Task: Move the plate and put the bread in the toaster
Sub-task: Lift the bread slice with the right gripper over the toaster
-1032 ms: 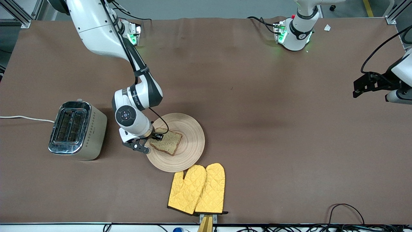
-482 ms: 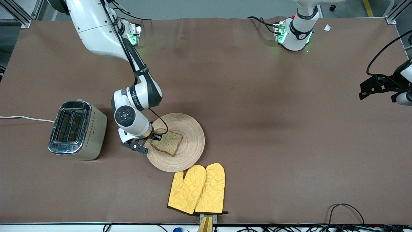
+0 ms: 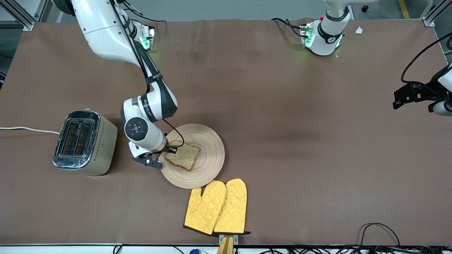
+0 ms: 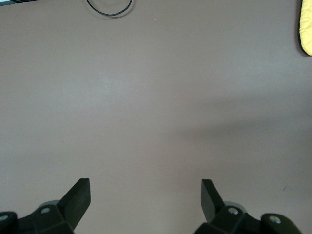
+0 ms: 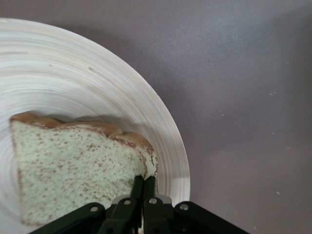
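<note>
The right gripper (image 5: 142, 181) pinches the bread (image 3: 183, 155) by one thin corner on the plate (image 3: 212, 141); the slice may tear or slip before reaching the toaster (image 3: 84, 141), at the plate's nine o'clock. The left gripper (image 4: 145, 192) waits, fingers spread.

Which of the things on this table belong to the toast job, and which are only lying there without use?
Part of the job:
- bread, pinched at one edge by the right pincer
- plate, under the bread
- toaster, toward the right arm's end of the table

Only lying there:
- yellow oven mitts, nearer the front camera than the plate
- left pincer, open, waiting over bare table
</note>
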